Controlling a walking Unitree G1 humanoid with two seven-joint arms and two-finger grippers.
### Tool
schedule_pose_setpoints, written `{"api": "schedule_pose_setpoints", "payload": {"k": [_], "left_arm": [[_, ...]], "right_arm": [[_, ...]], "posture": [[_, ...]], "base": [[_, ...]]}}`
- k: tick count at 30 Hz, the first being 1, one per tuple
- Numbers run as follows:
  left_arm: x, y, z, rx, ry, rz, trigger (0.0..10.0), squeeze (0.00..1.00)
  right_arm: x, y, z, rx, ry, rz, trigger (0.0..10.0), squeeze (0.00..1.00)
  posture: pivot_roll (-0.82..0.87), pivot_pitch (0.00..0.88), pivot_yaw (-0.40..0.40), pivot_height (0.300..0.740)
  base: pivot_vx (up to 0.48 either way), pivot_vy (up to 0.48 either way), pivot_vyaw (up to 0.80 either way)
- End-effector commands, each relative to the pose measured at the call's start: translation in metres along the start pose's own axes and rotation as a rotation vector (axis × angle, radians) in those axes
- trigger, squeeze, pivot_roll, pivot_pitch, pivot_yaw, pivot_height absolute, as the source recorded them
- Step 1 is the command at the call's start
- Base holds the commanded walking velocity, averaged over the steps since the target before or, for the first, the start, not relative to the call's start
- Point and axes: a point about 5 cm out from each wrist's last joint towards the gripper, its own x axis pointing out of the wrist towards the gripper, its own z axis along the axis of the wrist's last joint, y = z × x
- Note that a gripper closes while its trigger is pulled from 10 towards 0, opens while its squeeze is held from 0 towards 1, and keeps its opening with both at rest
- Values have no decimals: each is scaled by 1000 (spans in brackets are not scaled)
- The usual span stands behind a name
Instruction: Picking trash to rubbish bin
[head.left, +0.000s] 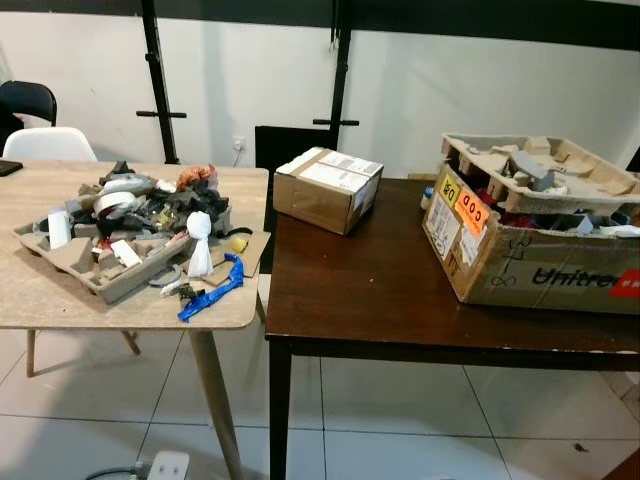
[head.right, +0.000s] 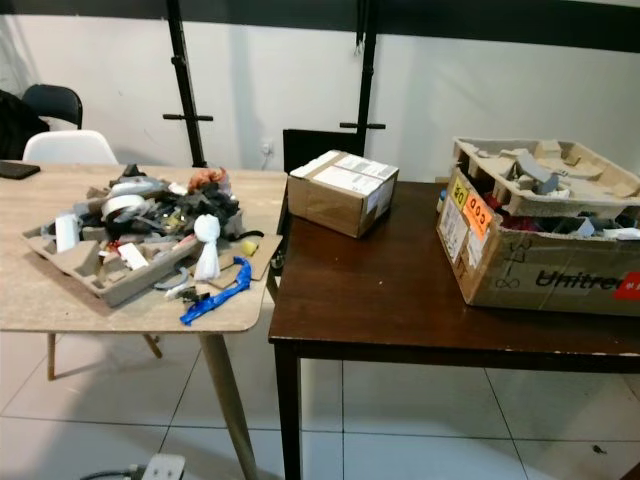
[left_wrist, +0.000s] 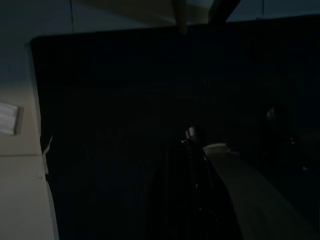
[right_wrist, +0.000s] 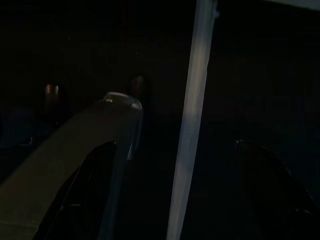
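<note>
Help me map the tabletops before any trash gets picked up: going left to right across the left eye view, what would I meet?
White chair → light wooden table with the trash pile → blue plastic piece → small sealed cardboard box → dark table → big open Unitree box.

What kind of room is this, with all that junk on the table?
Probably a workshop or office room: a light table heaped with scrap in a pulp tray, a dark table holding cardboard boxes, a white chair, tiled floor.

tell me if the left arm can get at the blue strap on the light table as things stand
Probably not yet: the blue strap lies unobstructed at the light table's near edge, but the left arm is still moving low in shade.
</note>
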Motion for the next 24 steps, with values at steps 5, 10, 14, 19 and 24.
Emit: {"api": "schedule_pose_setpoints", "payload": {"k": [5,10,14,19,24], "left_arm": [[2,-1,14,10,-29,7,10000,0],[5,-4,60,-11,-156,13,10000,0],[5,-7,78,-19,-204,6,10000,0],[6,-7,59,-5,-143,0,10000,0],[3,-7,13,12,-22,-5,10000,0]], "right_arm": [[0,-7,9,-3,-22,-15,10000,0],[-2,-8,60,28,-151,-24,10000,0],[-4,-8,80,38,-198,-23,10000,0],[-2,-6,64,23,-157,-17,10000,0],[0,-2,28,17,-68,-7,10000,0]], "posture": [[58,34,-32,740],[56,28,-30,740],[58,27,-31,740],[61,30,-31,740],[57,33,-31,740]], "base": [[0,0,0],[0,0,0],[0,0,0],[0,0,0],[0,0,0]]}}
